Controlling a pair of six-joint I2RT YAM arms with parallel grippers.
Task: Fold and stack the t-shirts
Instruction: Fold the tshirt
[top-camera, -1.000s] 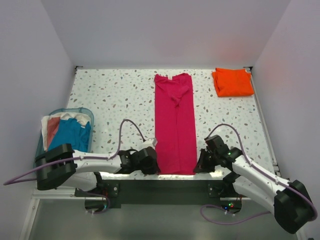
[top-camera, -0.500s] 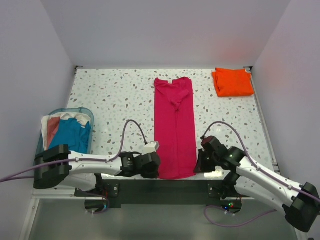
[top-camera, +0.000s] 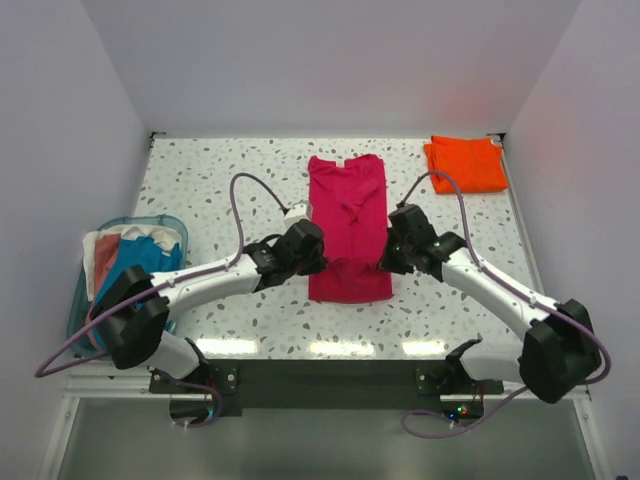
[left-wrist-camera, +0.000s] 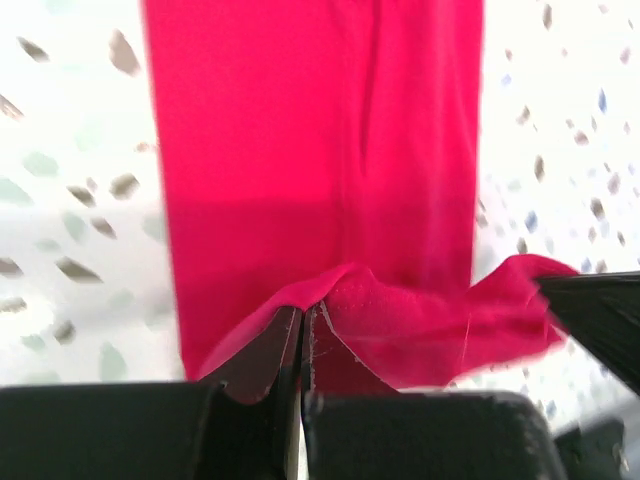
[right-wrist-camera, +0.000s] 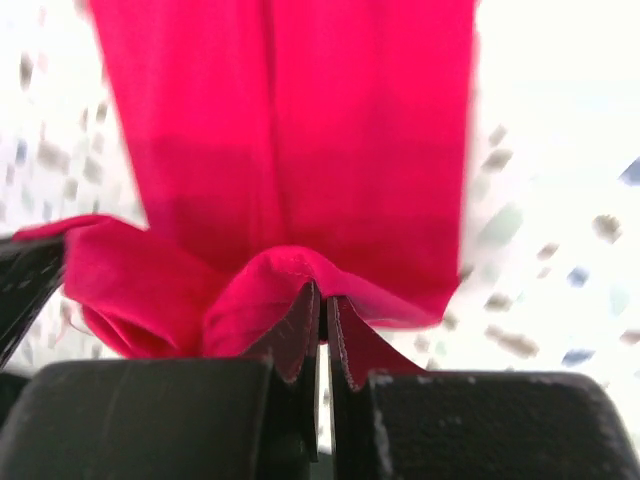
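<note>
The magenta-pink t-shirt lies as a long narrow strip down the middle of the table, its near end lifted and doubled back over itself. My left gripper is shut on the hem's left corner, and my right gripper is shut on the right corner. Both hold the hem above the strip, about halfway along it. The orange t-shirt lies folded at the far right corner, apart from both grippers.
A teal basket with white, red and blue cloth stands at the table's left edge. Speckled tabletop lies bare on either side of the pink strip. White walls close in the table on three sides.
Both grippers have carried the pink shirt's near hem from the table's front edge toward the far side, folding the strip's lower part over itself. The orange shirt has not moved.
</note>
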